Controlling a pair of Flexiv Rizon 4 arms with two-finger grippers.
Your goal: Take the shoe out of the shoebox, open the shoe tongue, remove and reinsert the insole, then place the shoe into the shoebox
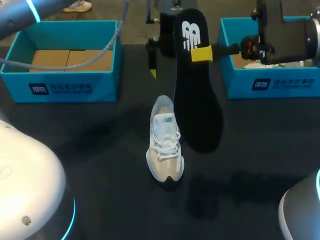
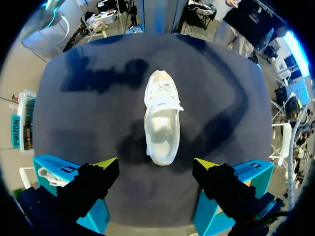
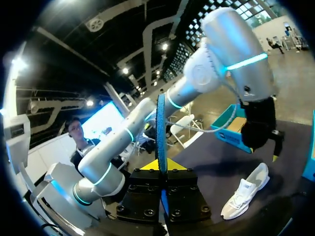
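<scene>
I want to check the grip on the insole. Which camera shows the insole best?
The head view: the whole black insole hangs face-on, pinched near its upper end by the right gripper. The right wrist view shows it only edge-on between the fingers. The left wrist view does not show it.

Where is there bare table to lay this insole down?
Bare table left of the shoe, in front of the left shoebox; also right of it, before the right shoebox. Crowded mid-table: shoe, hanging insole, left hand, right hand.
</scene>
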